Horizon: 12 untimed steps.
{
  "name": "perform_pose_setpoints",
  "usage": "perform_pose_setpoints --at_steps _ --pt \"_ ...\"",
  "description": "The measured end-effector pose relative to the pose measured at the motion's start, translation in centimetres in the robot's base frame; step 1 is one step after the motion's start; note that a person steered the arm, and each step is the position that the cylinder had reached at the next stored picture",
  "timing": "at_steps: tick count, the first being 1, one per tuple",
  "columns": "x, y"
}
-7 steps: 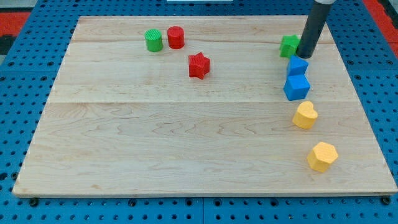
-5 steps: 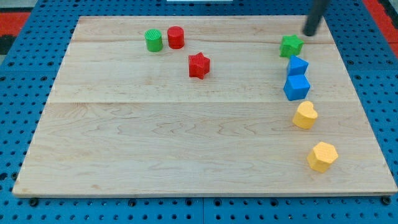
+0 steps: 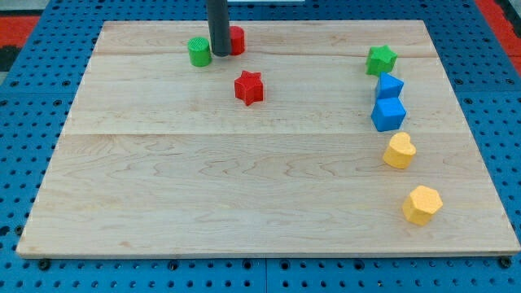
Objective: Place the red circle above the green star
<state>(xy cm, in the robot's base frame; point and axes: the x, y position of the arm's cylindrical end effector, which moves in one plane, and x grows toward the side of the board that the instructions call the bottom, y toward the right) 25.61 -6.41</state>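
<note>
My tip point(image 3: 220, 54) touches the red circle's point(image 3: 236, 40) left side; no hand shows. Light, rigid, it should slide right toward the green star point(image 3: 380, 59).

Rod point(image 3: 218, 24) cut off by view's top edge; arm above not visible. Rod covers left part of red circle point(image 3: 237, 39). My tip point(image 3: 220, 54) sits between green cylinder point(image 3: 199, 52) and red circle; contact with either unclear.
</note>
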Motion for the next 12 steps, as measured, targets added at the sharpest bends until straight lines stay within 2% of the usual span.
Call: perform_pose_setpoints --at_steps 1,3,4,6,7,8,9,10,12 --pt "-0.5 -3.0" --pt "-4.4 3.4" --pt "-6.4 2.8" --pt "-1.3 15.1" --pt "-1.0 15.5" --pt "0.0 10.5" --pt "2.3 10.6" --pt "2.3 15.9" --pt "0.5 19.3"
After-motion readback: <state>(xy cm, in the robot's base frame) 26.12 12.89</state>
